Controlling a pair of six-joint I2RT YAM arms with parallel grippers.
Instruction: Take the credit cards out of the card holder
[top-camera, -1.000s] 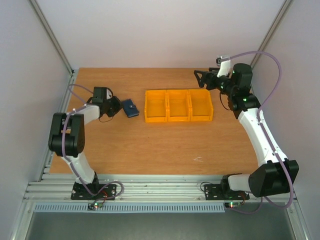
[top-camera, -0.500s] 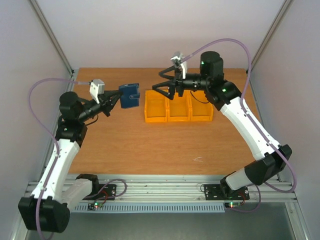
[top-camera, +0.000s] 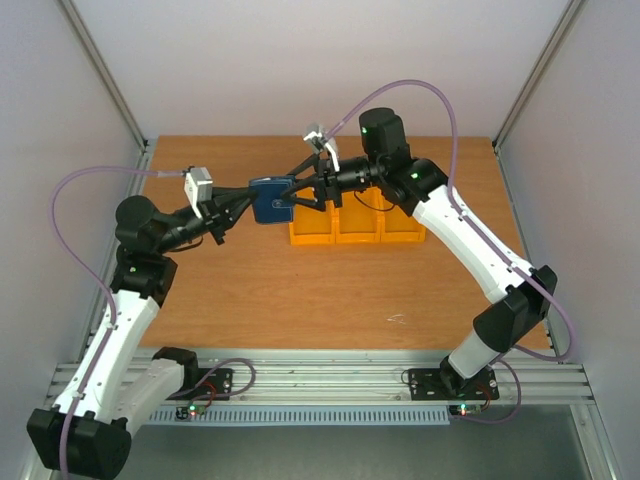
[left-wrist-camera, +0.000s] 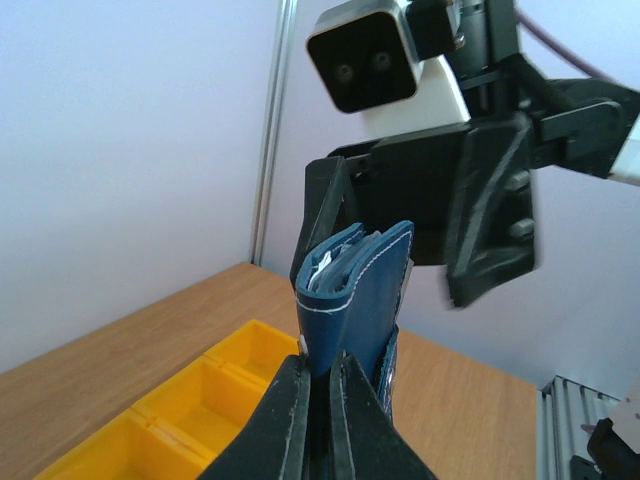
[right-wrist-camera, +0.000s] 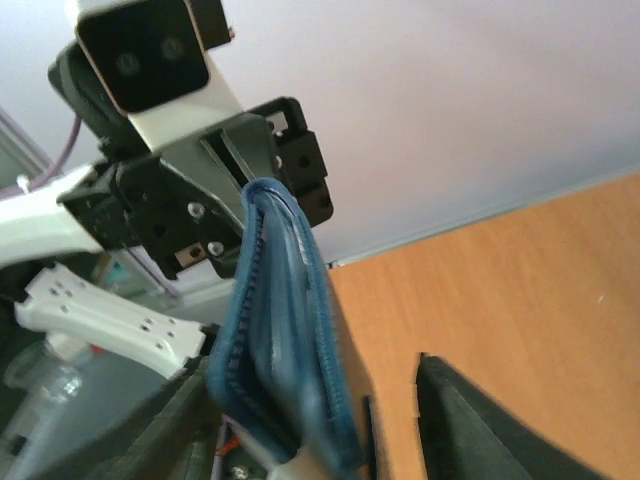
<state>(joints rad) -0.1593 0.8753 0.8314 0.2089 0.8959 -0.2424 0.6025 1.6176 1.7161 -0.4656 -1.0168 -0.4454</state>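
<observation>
The dark navy card holder (top-camera: 268, 200) hangs in the air, left of the bins. My left gripper (top-camera: 243, 198) is shut on its lower edge, and the pinch shows in the left wrist view (left-wrist-camera: 320, 370) beneath the holder (left-wrist-camera: 360, 290). Thin pale edges show in the holder's open top; the credit cards themselves cannot be made out. My right gripper (top-camera: 297, 192) straddles the holder's other end with its jaws open. In the right wrist view the holder (right-wrist-camera: 285, 340) sits between the fingers (right-wrist-camera: 470, 420), close to the left one and clear of the right one.
A row of three orange bins (top-camera: 355, 225) stands on the wooden table (top-camera: 300, 290) just behind and right of the holder, and also shows below it as bins (left-wrist-camera: 150, 410). Grey walls enclose the table on three sides.
The left arm has lifted the holder off the table and carried it right. The right gripper swung in from the far right to straddle it, its jaws narrowing.
</observation>
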